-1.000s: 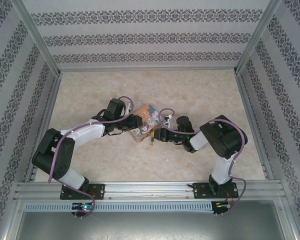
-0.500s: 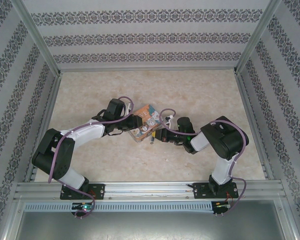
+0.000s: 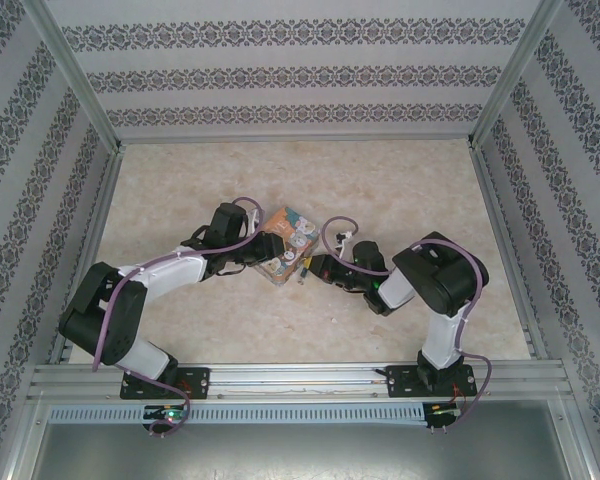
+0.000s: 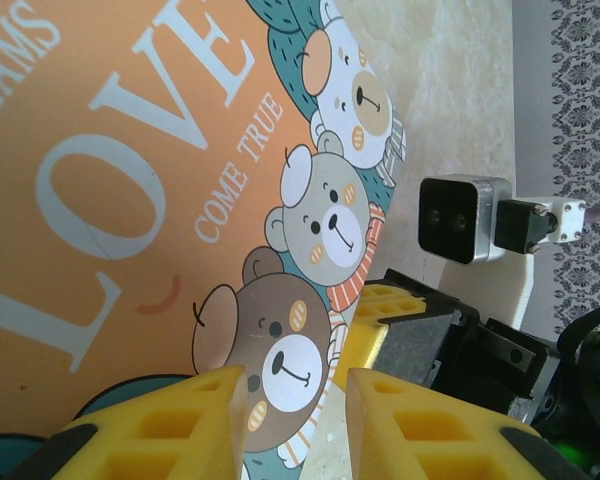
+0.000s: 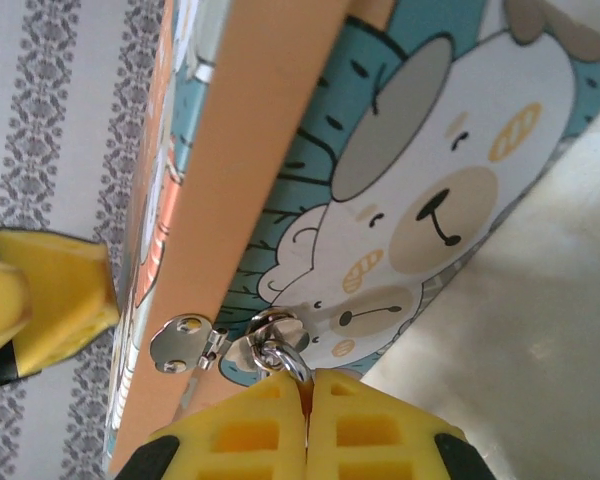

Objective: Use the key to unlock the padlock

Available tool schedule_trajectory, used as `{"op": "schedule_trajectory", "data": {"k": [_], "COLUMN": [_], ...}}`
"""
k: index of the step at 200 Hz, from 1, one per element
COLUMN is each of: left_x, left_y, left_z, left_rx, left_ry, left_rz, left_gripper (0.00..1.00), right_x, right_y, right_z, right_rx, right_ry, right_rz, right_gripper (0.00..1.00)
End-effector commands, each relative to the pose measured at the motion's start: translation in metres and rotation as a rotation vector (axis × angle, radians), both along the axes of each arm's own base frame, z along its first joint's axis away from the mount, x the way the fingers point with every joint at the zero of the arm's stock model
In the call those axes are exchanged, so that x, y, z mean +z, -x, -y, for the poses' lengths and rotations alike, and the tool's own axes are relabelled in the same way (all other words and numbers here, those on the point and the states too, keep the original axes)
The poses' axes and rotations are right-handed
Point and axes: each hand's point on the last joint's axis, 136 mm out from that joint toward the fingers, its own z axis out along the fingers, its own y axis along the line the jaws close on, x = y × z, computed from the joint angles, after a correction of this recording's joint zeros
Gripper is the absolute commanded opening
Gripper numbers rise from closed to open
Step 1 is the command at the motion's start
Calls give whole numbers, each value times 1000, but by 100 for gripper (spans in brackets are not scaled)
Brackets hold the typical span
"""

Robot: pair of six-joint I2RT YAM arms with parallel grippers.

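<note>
**Right end effector (image 5: 307,385) closed at the hasp: key-engagement step**

Right end effector pads are pressed flat together directly under the padlock (image 5: 272,345). Its thin metal loop hangs at the hasp (image 5: 185,340) on the edge of the tin (image 4: 130,200). Something thin may be pinched between the pads. Whether it is the key cannot be determined, and the lock body is hidden.

Left end effector (image 4: 295,390) stands partly open at the tin's bear-printed corner, with nothing clamped between its pads. It appears to brace the tin, which rests on the counter (image 5: 550,330) between the two arms.

Step in hand, as judged: engaging the lock at its keyhole. The shackle does not appear released yet.

The next move calls for a small, controlled wrist rotation about the key axis. The tin must be held immobile, since the lock hangs loosely and can swing away.
</note>
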Motion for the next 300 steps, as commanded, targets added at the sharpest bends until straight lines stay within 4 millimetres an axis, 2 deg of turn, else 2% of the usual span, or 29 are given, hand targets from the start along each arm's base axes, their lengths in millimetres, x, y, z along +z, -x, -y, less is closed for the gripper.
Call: {"op": "schedule_trajectory", "data": {"k": [1,118,237,300], "left_x": [-20,-20,-16,-14], "left_y": [21,21,20,20], "left_z": [3,4,4,1], "left_rx": [-19,-24,-29,-22], "left_ry": [-10,-15,-18,-31], "left_rz": [-90,-88,-74,-65], "left_gripper": [31,31,31,33], "right_x": [23,23,27,21], "right_y": [-15,-26,-39,-47], "right_z": [-4,-7,0,18], "right_rx": [-80,-144,-199,-248], "right_ry": [-84,-103,-117,-81], "right_rz": [47,15,20,15], "right_gripper": [0,0,0,0]}}
